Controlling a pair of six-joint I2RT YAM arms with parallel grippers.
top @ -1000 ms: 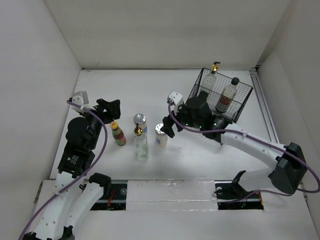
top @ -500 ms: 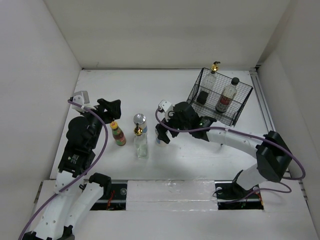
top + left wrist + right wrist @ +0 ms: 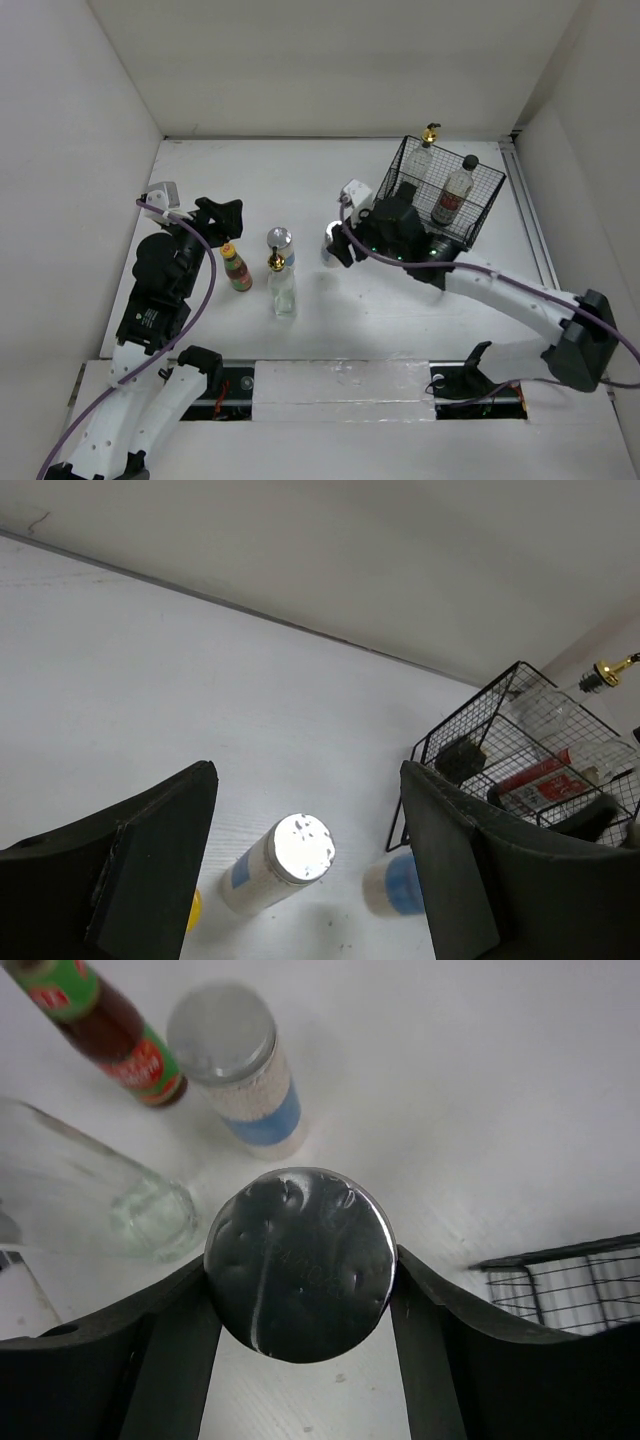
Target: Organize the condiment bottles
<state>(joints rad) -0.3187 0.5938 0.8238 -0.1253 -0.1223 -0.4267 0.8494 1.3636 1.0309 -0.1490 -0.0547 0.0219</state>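
My right gripper (image 3: 334,246) is shut on a silver-lidded jar (image 3: 329,238); its lid (image 3: 300,1265) fills the space between my fingers and hides the jar's body. It shows blurred, with a blue label, in the left wrist view (image 3: 395,885). A second silver-lidded jar (image 3: 281,240) (image 3: 285,858) (image 3: 238,1060), a clear gold-spouted bottle (image 3: 281,287) (image 3: 95,1200) and the orange-capped sauce bottle (image 3: 237,268) (image 3: 105,1030) stand left of it. My left gripper (image 3: 221,214) (image 3: 308,780) is open and empty, above and behind the sauce bottle.
The black wire basket (image 3: 478,208) (image 3: 450,742) (image 3: 575,1272) stands at the back right, just behind my right gripper. In it are a clear gold-spouted bottle (image 3: 424,150) and a black-capped bottle with a red-white label (image 3: 453,192). White walls close in the table.
My right gripper came down onto the jar beside the clear bottle, shut on it, and has carried it back and right toward the basket. The left arm has not moved.
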